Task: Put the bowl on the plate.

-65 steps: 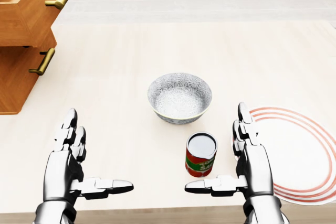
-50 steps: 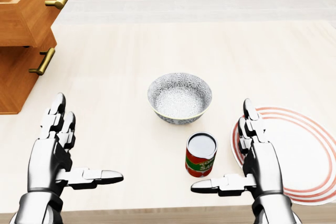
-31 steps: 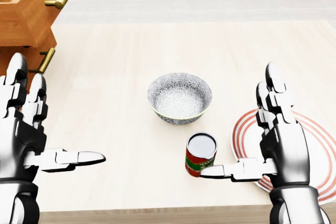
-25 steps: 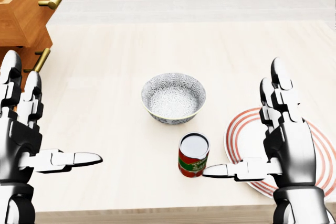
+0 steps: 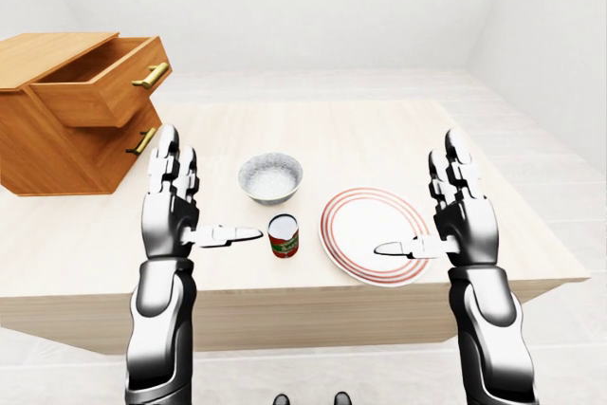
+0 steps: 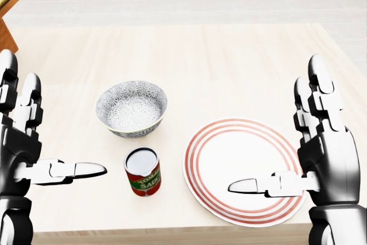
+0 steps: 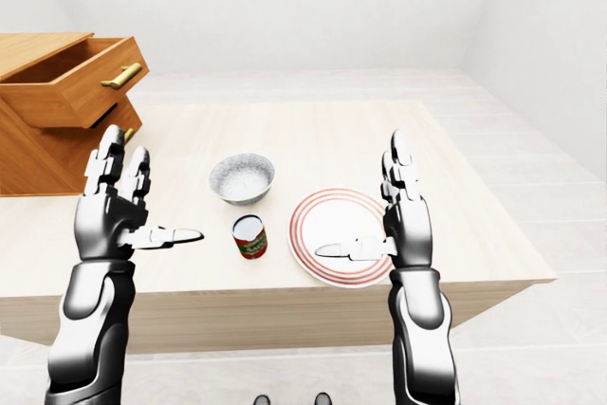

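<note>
1. Two hands are raised over the table (image 6: 229, 55) near its lower edge in the head view; the left hand (image 6: 17, 147) is at the view's left and the right hand (image 6: 330, 164) at its right; neither touches anything.
2. Left hand: spread wide and holding nothing; its fingers (image 6: 30, 98) point up; its thumb (image 6: 80, 170) sticks out sideways toward the tomato sauce can (image 6: 143, 171), with the tip stopping short of it.
3. Right hand: spread the same way and also holding nothing, with its fingers upright; its thumb (image 6: 252, 186) reaches leftward, and the tip overlaps the lower part of the plate (image 6: 241, 147) in the head view; I cannot tell whether it touches.
4. Bowl (image 6: 131, 109): grey-white with a fine pattern; it stands upright on the table, left of centre in the head view; it is apart from the plate, which lies to its right and lower.
5. Plate: white with red rings at the rim, lying flat on the table.
6. Can: red and green label, upright, just below the bowl and left of the plate, touching neither.
7. Table: a pale wood rectangle; a wooden chest of drawers (image 5: 38, 149) sits on its left end in the left-eye view; the upper drawer (image 5: 100, 92) is pulled out; the handles (image 5: 152, 75) are brass.
8. Room: white walls and a pale floor (image 5: 531, 120).
</note>
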Tool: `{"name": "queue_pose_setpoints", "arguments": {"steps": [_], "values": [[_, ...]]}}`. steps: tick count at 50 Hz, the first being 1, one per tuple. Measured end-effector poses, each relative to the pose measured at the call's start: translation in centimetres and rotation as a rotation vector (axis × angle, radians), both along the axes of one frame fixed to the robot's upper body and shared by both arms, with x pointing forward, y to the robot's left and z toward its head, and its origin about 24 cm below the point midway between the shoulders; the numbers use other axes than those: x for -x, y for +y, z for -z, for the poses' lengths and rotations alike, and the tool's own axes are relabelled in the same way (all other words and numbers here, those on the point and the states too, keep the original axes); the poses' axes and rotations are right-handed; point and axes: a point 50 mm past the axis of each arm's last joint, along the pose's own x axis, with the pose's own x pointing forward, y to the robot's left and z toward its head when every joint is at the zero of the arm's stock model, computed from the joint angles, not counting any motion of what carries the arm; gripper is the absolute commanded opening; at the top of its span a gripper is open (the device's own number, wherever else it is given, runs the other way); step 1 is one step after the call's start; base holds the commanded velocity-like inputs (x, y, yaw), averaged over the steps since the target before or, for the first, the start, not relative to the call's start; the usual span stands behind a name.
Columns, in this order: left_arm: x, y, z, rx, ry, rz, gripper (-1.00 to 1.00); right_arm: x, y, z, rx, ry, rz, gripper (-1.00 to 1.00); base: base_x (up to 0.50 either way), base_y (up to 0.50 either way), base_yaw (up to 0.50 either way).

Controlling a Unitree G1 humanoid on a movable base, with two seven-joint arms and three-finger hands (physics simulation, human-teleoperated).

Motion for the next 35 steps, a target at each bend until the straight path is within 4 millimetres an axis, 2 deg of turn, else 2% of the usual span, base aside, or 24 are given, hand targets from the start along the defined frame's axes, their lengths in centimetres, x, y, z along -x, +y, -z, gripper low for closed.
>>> {"name": "queue_pose_setpoints", "arguments": {"steps": [13, 21, 35], "values": [[-0.5, 0.6, 0.1, 0.008, 0.009, 0.009, 1.00, -0.1, 0.1, 0.0, 0.011, 0.001, -0.003, 1.00, 0.00, 0.00, 0.00], [-0.8, 1.0, 0.2, 0.008, 0.016, 0.001, 1.00, -0.1, 0.2, 0.0, 0.004, -0.002, -0.008, 1.00, 0.00, -0.50, 0.00], [-0.8, 1.1, 0.3, 0.019, 0.021, -0.001, 1.00, -0.1, 0.1, 0.0, 0.013, 0.003, -0.003, 1.00, 0.00, 0.00, 0.00]]}}
